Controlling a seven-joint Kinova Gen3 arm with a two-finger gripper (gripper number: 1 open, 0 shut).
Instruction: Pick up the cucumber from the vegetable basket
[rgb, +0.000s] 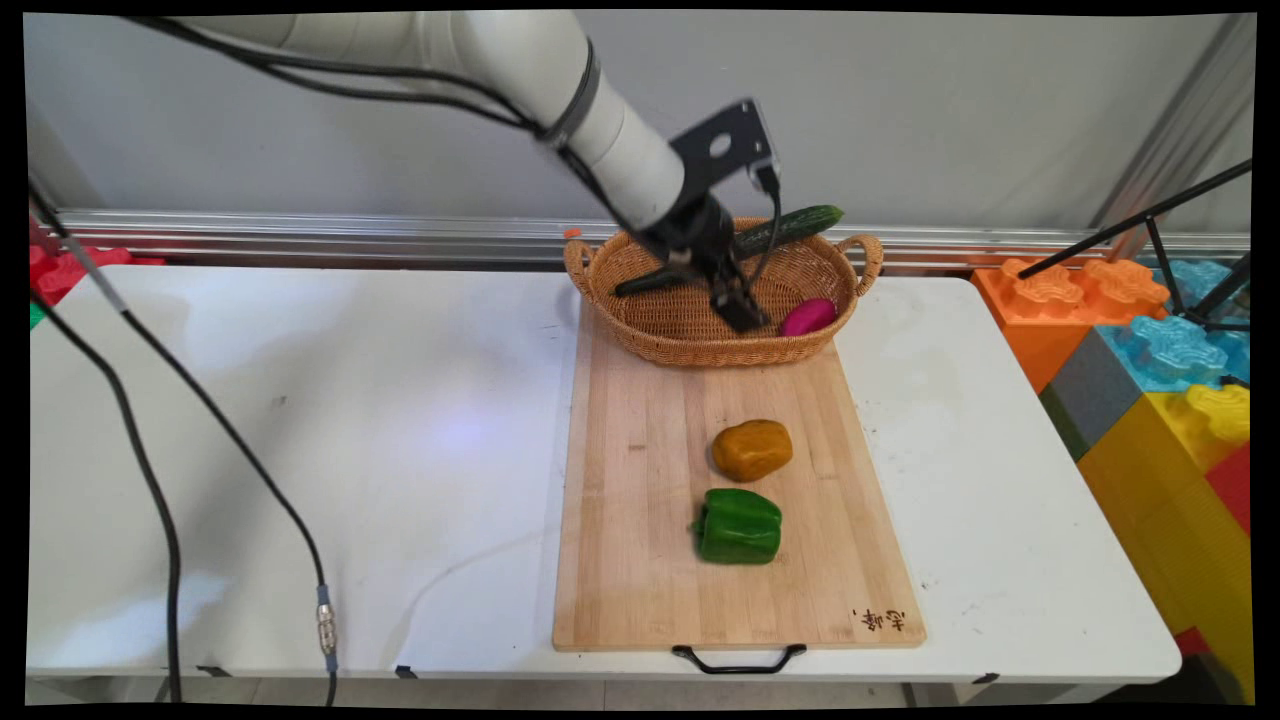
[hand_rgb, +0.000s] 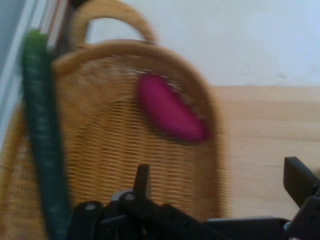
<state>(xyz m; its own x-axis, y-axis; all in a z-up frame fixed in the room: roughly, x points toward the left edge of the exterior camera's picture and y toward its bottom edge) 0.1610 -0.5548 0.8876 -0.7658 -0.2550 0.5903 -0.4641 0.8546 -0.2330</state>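
Woven wicker forms the basket (rgb: 690, 335) at the far end of a wooden cutting board (rgb: 640, 520) on the white desk (rgb: 300, 420), and the black pincer (rgb: 742, 312) hangs above it with its fingers spread apart and nothing between them, just beside a magenta eggplant (rgb: 808, 316) lying against the basket's right wall. A long green cucumber (rgb: 790, 226) leans across the basket, its tip sticking out over the far rim. Nearer on the board, an orange-brown pepper (rgb: 752, 449) and a green bell pepper (rgb: 740, 526) sit close together, well apart from the pincer.
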